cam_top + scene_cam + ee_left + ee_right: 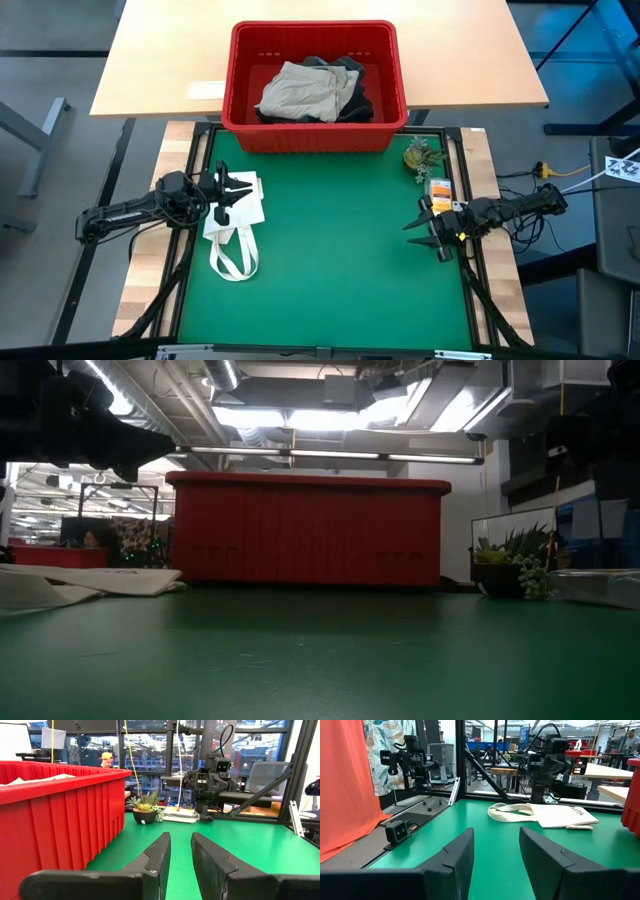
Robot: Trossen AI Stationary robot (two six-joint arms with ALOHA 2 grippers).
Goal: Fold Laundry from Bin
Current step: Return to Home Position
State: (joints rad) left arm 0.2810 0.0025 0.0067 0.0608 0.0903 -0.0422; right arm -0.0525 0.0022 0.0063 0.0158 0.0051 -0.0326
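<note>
A green mat [330, 260] covers the work surface, framed in black, with a pale wooden table beyond it and a workshop seen behind in the low view. At the mat's far edge the red bin [313, 138] is set, and the laundry [305, 90] is held inside it as one pile: a crumpled khaki piece [300, 88] is laid on top, with dark pieces [362, 95] showing beneath and beside it. No garment is seen on the mat, so the folding is judged not yet begun.

A small potted plant [420, 155] is stood just beside the bin's right corner. A white tote bag [235, 235] is left flat near the mat's left edge, outside the bin.

The left gripper [238, 192] is held over the tote, fingers parted with nothing between them. The right gripper [422, 228] is held at the mat's right edge, likewise spread and unloaded. The taking of the laundry from the bin and its folding are judged to be left.
</note>
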